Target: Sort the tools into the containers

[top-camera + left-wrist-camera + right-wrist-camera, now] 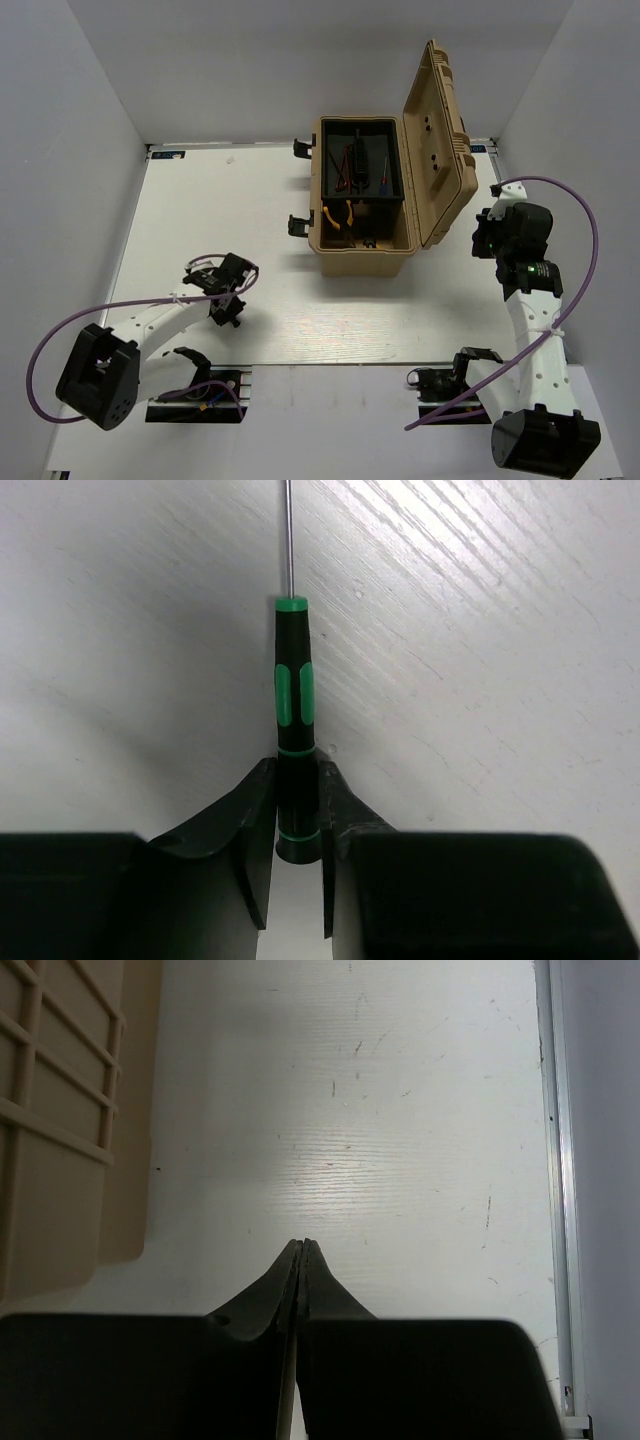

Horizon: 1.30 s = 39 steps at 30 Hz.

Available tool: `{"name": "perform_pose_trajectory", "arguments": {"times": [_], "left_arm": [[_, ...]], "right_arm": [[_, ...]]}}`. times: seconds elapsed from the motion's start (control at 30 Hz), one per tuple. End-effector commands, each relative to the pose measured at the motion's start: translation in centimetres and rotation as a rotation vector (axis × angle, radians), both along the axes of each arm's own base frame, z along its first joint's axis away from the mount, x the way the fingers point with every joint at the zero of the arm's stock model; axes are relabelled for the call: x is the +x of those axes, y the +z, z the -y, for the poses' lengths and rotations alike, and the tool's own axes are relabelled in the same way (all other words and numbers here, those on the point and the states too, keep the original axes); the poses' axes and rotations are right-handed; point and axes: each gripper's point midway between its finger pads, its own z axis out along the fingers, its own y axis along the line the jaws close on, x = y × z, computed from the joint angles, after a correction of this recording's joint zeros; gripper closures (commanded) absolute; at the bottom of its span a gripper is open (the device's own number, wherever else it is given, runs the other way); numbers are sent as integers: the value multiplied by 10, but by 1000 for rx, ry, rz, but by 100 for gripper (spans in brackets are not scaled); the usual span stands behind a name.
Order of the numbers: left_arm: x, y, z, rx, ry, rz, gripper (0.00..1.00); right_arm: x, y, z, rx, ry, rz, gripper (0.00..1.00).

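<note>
A slim screwdriver [293, 705] with a black and green handle lies lengthwise between my left gripper's [297, 780] jaws, which are shut on the handle's rear end. Its thin shaft points away over the white table. In the top view the left gripper [228, 308] is low over the table, left of and nearer than the tan toolbox [362, 252]. The box stands open, its ribbed lid [440, 150] raised on the right. Pliers with orange handles [341, 219] and other thin tools [352, 165] lie in its dark interior. My right gripper [303, 1248] is shut and empty, right of the lid [50, 1110].
Black latches [301, 225] stick out on the toolbox's left side. A metal rail [556, 1160] marks the table's right edge, with the grey wall just beyond it. Purple cables loop from both arms.
</note>
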Motion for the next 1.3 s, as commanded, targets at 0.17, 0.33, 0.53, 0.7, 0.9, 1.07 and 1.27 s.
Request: {"name": "perform_pose_trajectory", "arguments": {"times": [0.17,0.33,0.53,0.7,0.9,1.07,1.27], "left_arm": [[68,105,40,-69,-231,278,100],[130,212,119,-233,-598,612,100],[189,318,229,-434,-961,906,100],[221,331,305,-574,-1166,969,100],[263,343,359,-617,-1198,1030,100],[298,294,364,-553,-1056,936,100],[301,263,374,-571,-1038,866,100]], "right_arm": [[2,5,-4,1,39,35,50],[2,3,-2,-9,33,32,100],[2,0,-3,-7,34,26,100],[3,-3,-2,-5,32,18,100],[4,-7,-2,0,31,9,100],[4,-8,-4,5,39,7,100],[3,-9,-3,3,33,6,100]]}}
